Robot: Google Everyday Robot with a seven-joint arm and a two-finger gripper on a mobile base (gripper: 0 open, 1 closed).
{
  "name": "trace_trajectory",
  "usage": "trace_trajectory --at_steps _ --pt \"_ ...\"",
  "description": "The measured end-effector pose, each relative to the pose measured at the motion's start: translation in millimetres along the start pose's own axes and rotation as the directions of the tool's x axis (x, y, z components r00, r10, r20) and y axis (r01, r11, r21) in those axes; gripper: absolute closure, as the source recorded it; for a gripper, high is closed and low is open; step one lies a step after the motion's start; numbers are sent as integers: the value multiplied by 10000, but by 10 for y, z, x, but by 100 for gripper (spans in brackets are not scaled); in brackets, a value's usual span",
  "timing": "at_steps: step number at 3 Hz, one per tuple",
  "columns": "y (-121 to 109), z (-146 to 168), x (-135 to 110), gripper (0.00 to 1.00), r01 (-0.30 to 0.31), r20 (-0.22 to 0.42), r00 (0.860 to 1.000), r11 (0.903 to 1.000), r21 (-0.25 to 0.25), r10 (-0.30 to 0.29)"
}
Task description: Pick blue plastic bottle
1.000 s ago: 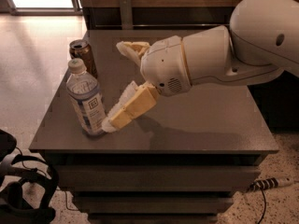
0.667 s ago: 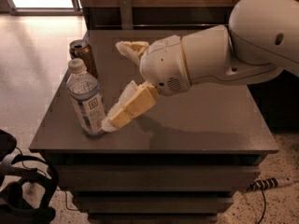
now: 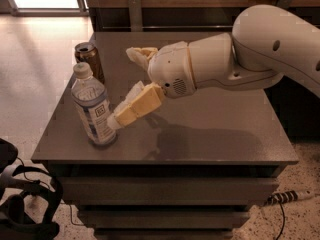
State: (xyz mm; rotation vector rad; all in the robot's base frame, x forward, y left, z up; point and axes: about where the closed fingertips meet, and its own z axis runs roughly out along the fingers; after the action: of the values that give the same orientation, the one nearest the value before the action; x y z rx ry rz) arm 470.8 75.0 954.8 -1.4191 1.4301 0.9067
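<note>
**A:** Where's the blue plastic bottle (image 3: 94, 109)?

**B:** It stands near the front left corner of the dark surface (image 3: 210, 129), just in front of a brown can (image 3: 90, 59).

**A:** And the claw (image 3: 121, 87)?

**B:** Spread wide, holding nothing. It reaches in from the right. The near finger (image 3: 135, 104) is in front of the bottle's label, not touching it, and the far one points toward the can. I'd guess it's open like that to take the bottle's body between them.

**A:** Which way does the bottle point?

**B:** Long axis roughly vertical, white cap up, so a sideways pinch suits it.
</note>
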Motion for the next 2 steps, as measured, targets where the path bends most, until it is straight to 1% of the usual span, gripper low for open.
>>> trace_trajectory --at_steps 1,2 --pt "-117 140 160 0 -296 943 9952 9993 233 273" --pt "-97 210 206 0 -204 1538 9880 9992 332 150"
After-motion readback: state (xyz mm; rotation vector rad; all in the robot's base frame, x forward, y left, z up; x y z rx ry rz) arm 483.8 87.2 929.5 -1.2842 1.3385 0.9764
